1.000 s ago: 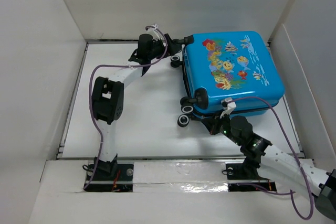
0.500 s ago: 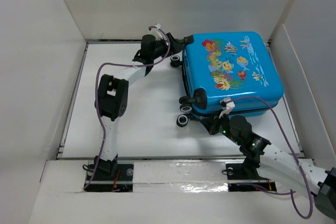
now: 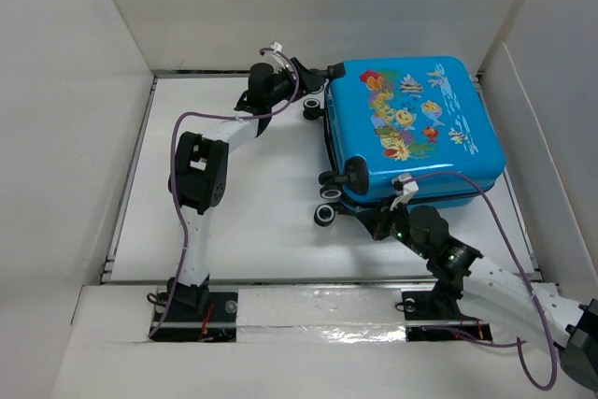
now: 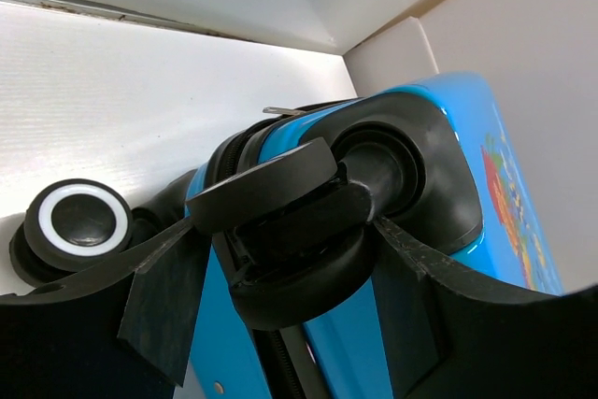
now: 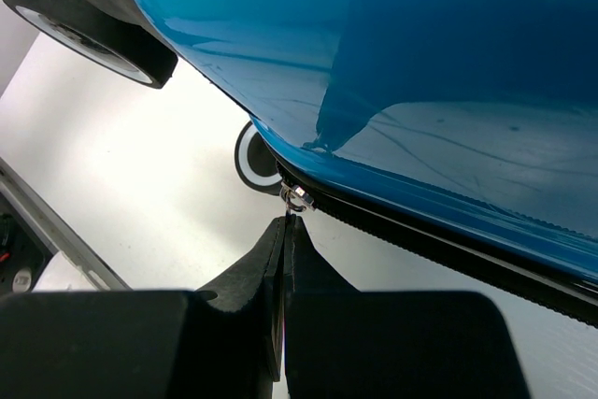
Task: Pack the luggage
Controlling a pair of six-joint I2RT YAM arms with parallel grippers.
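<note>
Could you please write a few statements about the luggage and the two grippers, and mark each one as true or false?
1. The luggage is closed, with its print facing up. True.
2. The left gripper has its fingers on both sides of a wheel. True.
3. The right gripper is wide open. False: it is shut on the zipper pull.
4. The luggage stands upright on its wheels. False: it lies flat on the table.

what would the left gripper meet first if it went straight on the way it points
Likely the black caster wheel on the luggage corner: it sits between the open fingers of the left gripper, with the wheel housing behind it.
</note>
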